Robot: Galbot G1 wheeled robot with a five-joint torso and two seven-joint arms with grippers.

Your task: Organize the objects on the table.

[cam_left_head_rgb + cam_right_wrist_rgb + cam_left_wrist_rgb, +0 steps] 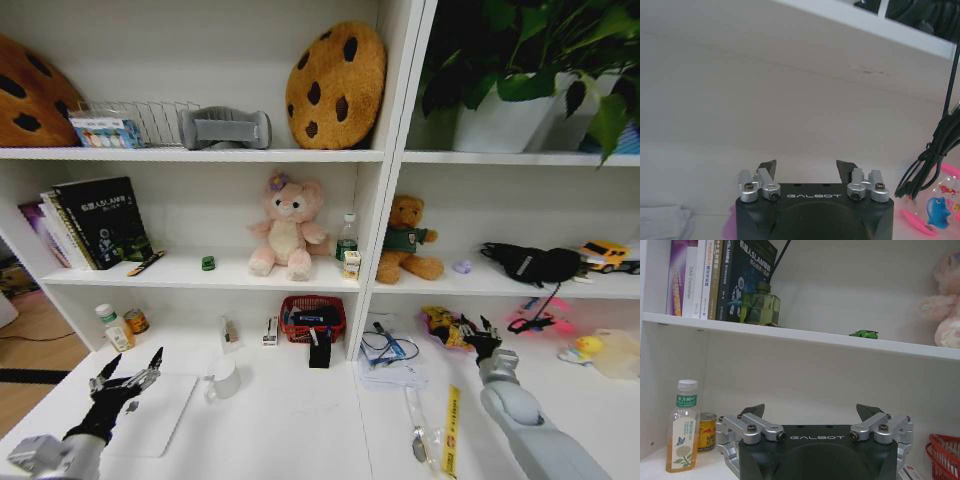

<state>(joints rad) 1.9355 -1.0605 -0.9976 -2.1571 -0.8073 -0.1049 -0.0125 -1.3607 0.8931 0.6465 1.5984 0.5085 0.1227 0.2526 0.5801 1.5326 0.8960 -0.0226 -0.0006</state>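
Pre-grasp stage. Left gripper hovers spread over the laptop on the table; right gripper spread, empty, near clutter. Car on shelf. Next needs an edge pinch on the laptop.

White table, silver laptop, green toy car, red basket, pink plush, brown spotted cookie cushion, yellow ruler.

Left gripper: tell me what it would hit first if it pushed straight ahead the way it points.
The left gripper, open, faces the bare white back wall under the shelf. Nothing seems to lie between, though depth is unclear.
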